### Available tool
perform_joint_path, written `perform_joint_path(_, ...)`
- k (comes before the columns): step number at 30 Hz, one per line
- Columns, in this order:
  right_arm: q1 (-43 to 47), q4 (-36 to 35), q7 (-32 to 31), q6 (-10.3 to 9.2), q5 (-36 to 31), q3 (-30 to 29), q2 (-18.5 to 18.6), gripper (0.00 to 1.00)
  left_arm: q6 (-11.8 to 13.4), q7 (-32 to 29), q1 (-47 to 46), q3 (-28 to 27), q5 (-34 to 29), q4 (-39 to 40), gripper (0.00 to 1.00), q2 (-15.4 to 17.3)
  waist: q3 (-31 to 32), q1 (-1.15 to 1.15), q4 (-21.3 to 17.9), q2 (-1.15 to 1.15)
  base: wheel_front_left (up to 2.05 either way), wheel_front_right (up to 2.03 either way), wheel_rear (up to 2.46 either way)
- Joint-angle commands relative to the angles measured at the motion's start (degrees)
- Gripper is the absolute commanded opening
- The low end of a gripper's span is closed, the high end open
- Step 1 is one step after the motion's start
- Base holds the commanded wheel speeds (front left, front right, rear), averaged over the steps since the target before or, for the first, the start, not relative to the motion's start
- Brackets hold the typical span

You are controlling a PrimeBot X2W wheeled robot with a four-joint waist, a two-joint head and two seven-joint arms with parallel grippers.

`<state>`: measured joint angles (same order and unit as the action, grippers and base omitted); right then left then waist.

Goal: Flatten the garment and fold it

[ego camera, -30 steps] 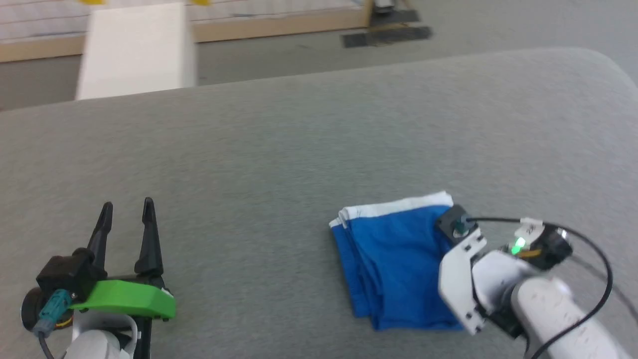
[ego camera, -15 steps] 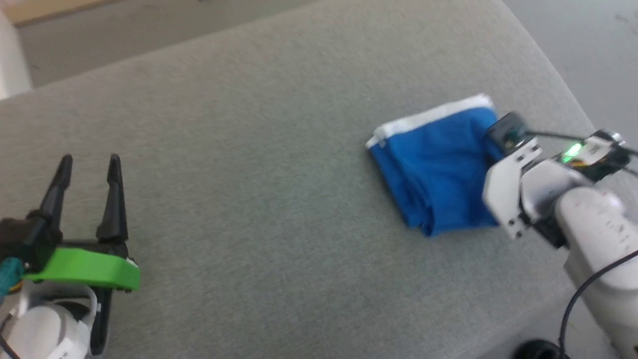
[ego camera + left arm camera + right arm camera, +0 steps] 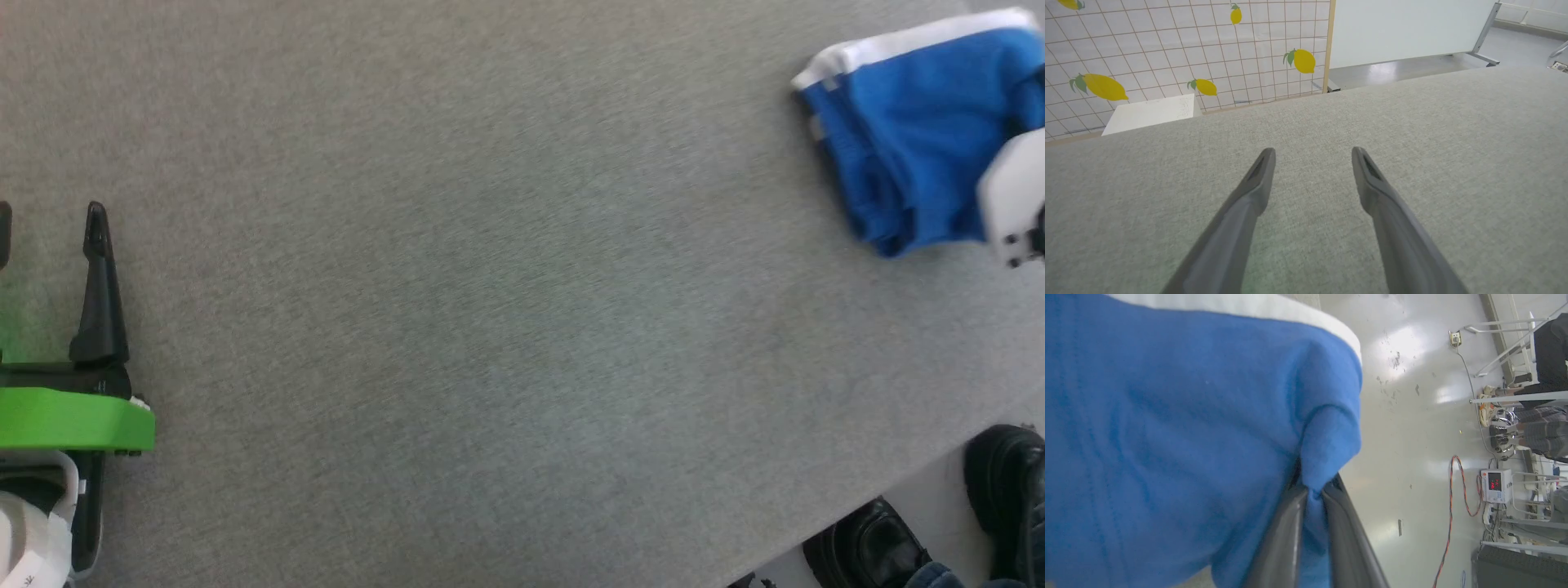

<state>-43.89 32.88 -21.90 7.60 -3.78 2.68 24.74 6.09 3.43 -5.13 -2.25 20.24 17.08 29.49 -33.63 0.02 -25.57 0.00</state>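
Right wrist view: right tool (image 3: 1312, 486) clamps garment (image 3: 1167, 416) fold.

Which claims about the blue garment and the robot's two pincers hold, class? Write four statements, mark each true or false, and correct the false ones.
1. The right pincer is shut on a fold of the garment. True.
2. The left pincer grips the garment too. False: it is open and empty over the grey surface.
3. The garment lies spread in one flat layer. False: it is folded into several layers.
4. A white band runs along one edge of the garment. True.
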Motion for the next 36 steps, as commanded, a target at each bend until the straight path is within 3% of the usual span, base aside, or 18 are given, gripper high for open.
perform_joint_path(1,-1.0,0.3,0.9,-0.11,-1.3,-2.0,-0.5,0.0,0.3,-0.1,0.5,-0.3,0.1,0.4,1.0,0.7,-3.1,-0.02,2.5,0.0,0.0,0.0,0.0)
perform_joint_path(2,-1.0,0.5,1.1,-0.11,-2.1,-3.7,-0.9,0.0,0.3,-0.1,0.6,-0.3,0.2,0.5,1.0,0.8,-3.2,-0.02,2.7,0.0,0.0,0.0,0.0)
perform_joint_path(4,-0.9,0.9,1.3,-0.11,-4.2,-7.1,-2.0,0.57,0.3,-0.1,0.8,-0.4,0.3,0.6,1.0,0.8,-3.2,-0.02,3.1,0.0,0.0,0.0,0.0)
perform_joint_path(5,-0.8,0.9,1.3,-0.11,-5.1,-8.5,-2.4,1.0,0.3,0.0,0.9,-0.4,0.4,0.5,1.0,0.8,-3.2,-0.02,3.2,0.0,0.0,0.0,0.0)
perform_joint_path(11,-0.6,0.4,2.9,-0.11,-8.0,-15.9,-4.0,1.0,0.3,0.6,1.2,0.1,0.7,-0.6,1.0,0.4,-1.5,-0.02,3.8,0.0,0.0,0.0,0.0)
perform_joint_path(16,-0.9,-3.0,7.6,-0.11,-6.0,-18.3,-5.5,1.0,0.3,1.7,1.1,1.3,0.9,-2.2,1.0,-0.7,1.2,-0.02,4.9,0.0,0.0,0.0,0.0)
perform_joint_path(25,0.4,-15.7,16.7,-0.11,5.2,-14.9,-11.6,1.0,0.7,5.3,1.0,3.4,1.2,-6.7,1.0,-3.9,9.0,-0.02,7.4,0.0,0.0,0.0,0.0)
perform_joint_path(32,5.6,-29.2,22.8,-0.11,11.5,-11.1,-18.5,1.0,1.0,8.3,0.5,5.2,1.5,-10.5,1.0,-7.1,15.8,-0.02,12.5,0.0,0.0,0.0,0.0)
perform_joint_path(36,9.3,-33.0,24.9,-0.11,13.6,-9.2,-20.9,1.0,1.1,9.4,0.0,5.7,1.5,-12.3,1.0,-8.4,19.0,-0.02,15.8,0.0,0.0,0.0,0.0)
